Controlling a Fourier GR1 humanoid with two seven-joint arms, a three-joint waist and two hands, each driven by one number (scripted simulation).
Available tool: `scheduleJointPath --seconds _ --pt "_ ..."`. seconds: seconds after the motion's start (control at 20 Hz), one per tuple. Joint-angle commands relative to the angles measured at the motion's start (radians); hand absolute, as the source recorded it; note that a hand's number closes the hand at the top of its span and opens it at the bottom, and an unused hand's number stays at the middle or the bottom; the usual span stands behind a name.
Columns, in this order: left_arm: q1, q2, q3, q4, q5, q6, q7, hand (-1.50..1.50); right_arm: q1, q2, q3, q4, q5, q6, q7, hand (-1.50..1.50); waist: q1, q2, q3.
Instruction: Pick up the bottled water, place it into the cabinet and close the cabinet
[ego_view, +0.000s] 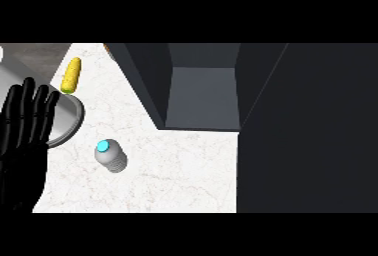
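Bottled water (109, 155) is standing untouched on the worktop (184, 170) near the open cabinet (203, 100); the left robot hand (26, 130) is resting spread, so grasping, placing and closing are all remaining.

1 hand shows, the left hand (22, 140), black, standing at the far left of the scene. It is open: its fingers (29, 97) are straight and point toward the far side, lying close side by side with the tips slightly fanned. From the fingertips the hand runs down the left edge toward the near side. Nothing is held in it.
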Motion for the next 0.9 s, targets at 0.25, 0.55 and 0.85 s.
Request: scheduleJointPath --seconds 0.25,0.55,0.85 --pt "-0.046 0.23 0.028 0.059 0.337 -0.403 0.01 -1.5 0.111 0.025 0.043 -0.097 0.009 0.009 -0.019 -1.5 -0.071 0.001 -0.024" --pt "0.046 0.342 0.138 0.076 0.743 -0.52 0.243 -1.5 0.196 0.034 0.222 -0.218 -0.015 0.076 0.098 -1.5 -0.038 -0.002 -0.023" --pt "-0.039 0.427 0.213 0.103 0.923 -0.48 0.386 -1.5 0.26 0.042 0.285 -0.354 0.006 0.064 0.174 -1.5 -0.044 0.001 -0.022"
